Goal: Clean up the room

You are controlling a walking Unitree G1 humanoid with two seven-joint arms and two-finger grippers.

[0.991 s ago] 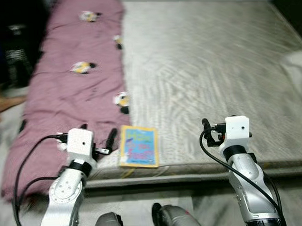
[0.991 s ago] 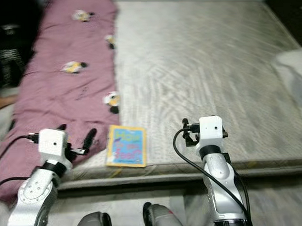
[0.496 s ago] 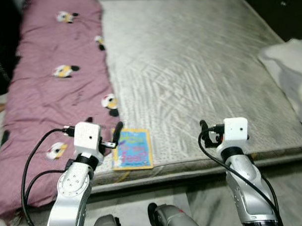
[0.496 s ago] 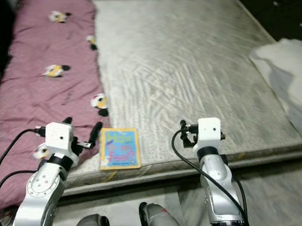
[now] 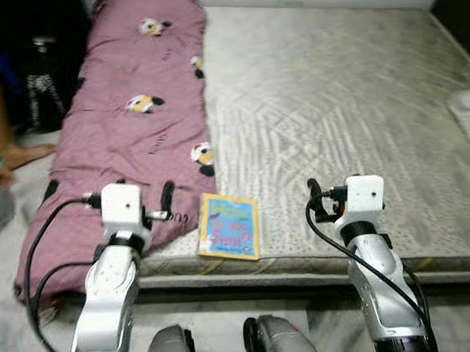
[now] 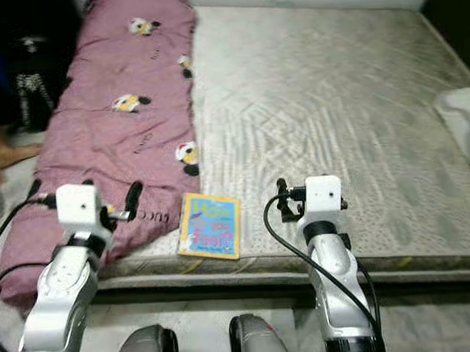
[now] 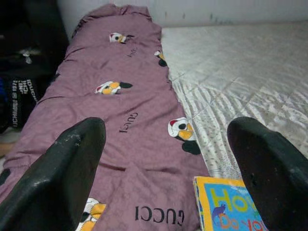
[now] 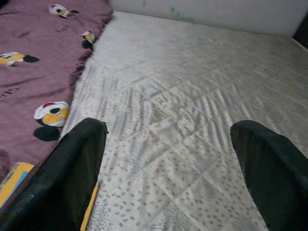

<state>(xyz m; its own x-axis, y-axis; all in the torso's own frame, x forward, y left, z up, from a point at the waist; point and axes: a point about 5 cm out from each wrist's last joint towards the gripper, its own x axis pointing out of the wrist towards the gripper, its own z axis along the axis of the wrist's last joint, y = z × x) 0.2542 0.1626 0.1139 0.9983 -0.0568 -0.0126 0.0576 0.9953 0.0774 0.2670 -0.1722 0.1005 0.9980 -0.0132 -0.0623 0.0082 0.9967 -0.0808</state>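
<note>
Left gripper [image 7: 166,173] spread wide, raised above mattress edge, with picture book [image 5: 230,236] flat just beside its right fingertip [image 7: 272,168]. Right gripper [image 8: 168,168] likewise wide, near book's other side. Farther off: pink blanket [image 5: 133,125] lying over grey mattress [image 5: 333,103].

Head stereo eyes look down over the mattress [image 5: 333,103]; both wrist cameras face along it, apparently low, sharing the blanket [image 7: 120,106].
</note>
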